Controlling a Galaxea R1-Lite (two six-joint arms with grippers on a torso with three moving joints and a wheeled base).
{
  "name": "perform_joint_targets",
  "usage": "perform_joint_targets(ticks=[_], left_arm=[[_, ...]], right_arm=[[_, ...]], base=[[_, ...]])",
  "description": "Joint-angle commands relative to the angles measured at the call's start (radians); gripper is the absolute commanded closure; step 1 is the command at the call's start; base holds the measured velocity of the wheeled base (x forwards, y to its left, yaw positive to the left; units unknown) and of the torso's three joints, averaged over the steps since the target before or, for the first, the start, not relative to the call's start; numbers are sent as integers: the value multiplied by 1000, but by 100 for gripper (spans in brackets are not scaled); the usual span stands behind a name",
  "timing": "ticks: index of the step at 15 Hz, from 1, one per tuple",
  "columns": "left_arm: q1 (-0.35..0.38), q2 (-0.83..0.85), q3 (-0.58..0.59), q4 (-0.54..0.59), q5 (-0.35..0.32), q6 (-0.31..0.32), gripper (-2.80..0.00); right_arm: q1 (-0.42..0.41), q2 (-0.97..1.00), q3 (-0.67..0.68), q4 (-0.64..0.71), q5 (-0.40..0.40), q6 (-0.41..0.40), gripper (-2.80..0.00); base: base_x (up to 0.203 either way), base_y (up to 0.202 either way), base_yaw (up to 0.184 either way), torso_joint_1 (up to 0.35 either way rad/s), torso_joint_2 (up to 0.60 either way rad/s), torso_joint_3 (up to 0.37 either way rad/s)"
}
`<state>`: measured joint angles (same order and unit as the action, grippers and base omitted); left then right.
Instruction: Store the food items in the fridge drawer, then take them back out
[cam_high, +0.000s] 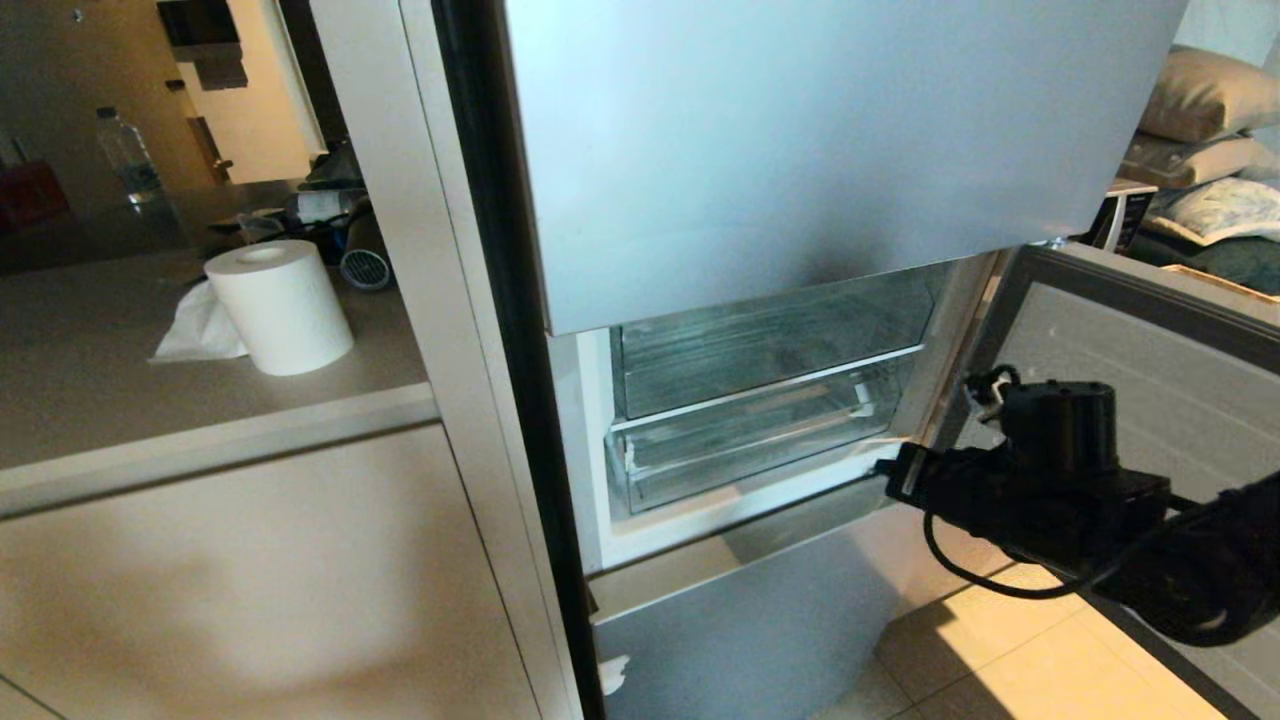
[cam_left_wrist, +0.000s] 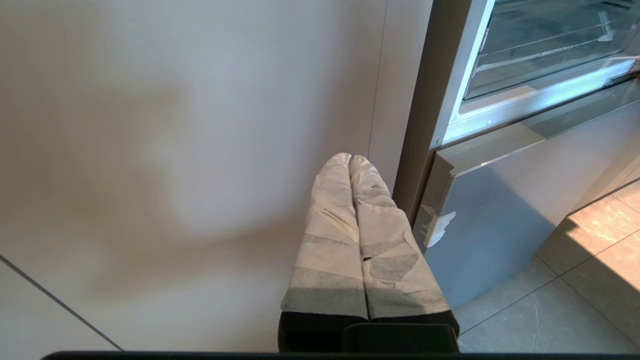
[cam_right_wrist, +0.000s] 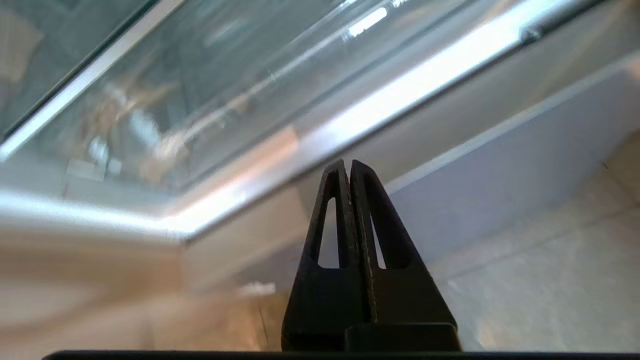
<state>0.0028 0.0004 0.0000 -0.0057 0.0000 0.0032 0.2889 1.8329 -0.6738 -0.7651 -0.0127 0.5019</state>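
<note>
Dim indoors, sunlit floor (cam_high: 1050, 640), blurred right wrist view

- Tabletop (cam_high: 120, 400), beige, left of the fridge: a white paper roll (cam_high: 280, 305) stands upright on it, with a crumpled tissue (cam_high: 200, 328) touching its left side.
- Further back on the tabletop: a clear water bottle (cam_high: 128, 160), upright.
- Floor (cam_high: 1010, 650): light tiles, part sunlit.
</note>
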Motion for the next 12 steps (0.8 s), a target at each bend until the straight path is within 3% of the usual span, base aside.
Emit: perform_joint_targets(ticks=[1,8,12], left_arm=[[0,-2,2,0,0,0,0],[0,-2,2,0,0,0,0],[0,-2,2,0,0,0,0]], right_arm=[[4,-272,113,53,-6,-30,0],[-93,-1145,414,487,0,-252,0],[-176,-1498,614,615,30,-384,0]], base=[[0,0,0,0,0,0],[0,0,0,0,0,0],[0,0,0,0,0,0]])
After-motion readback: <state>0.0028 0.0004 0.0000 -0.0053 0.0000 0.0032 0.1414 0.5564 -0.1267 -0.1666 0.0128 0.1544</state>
